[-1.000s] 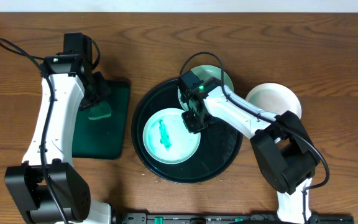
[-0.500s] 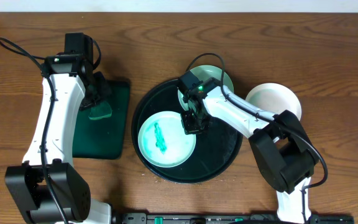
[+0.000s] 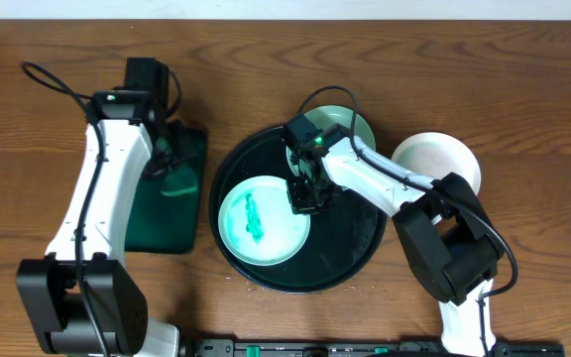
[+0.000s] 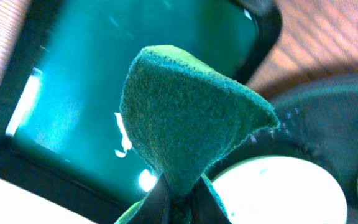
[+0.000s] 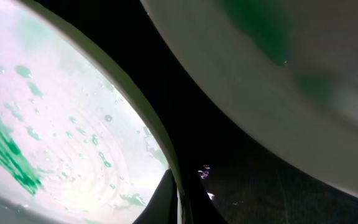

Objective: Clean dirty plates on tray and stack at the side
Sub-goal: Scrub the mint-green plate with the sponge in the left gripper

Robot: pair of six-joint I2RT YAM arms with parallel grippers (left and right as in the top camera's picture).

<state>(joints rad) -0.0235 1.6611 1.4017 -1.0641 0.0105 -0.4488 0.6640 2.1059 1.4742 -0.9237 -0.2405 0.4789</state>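
Note:
The round black tray [image 3: 355, 248] holds a plate [image 3: 271, 233] with a green smear at its left middle. My right gripper [image 3: 302, 196] is shut on that plate's right rim; the rim shows between the fingers in the right wrist view [image 5: 178, 205]. A second smeared plate [image 3: 350, 127] lies at the tray's far edge, partly under my right arm, and also shows in the right wrist view [image 5: 272, 68]. A third white plate [image 3: 439, 159] sits on the table right of the tray. My left gripper [image 3: 171, 169] is shut on a green sponge [image 4: 185, 118] above the green rectangular tray [image 3: 167, 223].
The dark green rectangular tray [image 4: 135, 50] lies left of the black tray, a narrow strip of wood between them. Cables loop behind both arms. A black rail runs along the table's front edge [image 3: 365, 349].
My right gripper has dragged the smeared plate leftward in the black tray. My left arm has swung the sponge right, toward the black tray.

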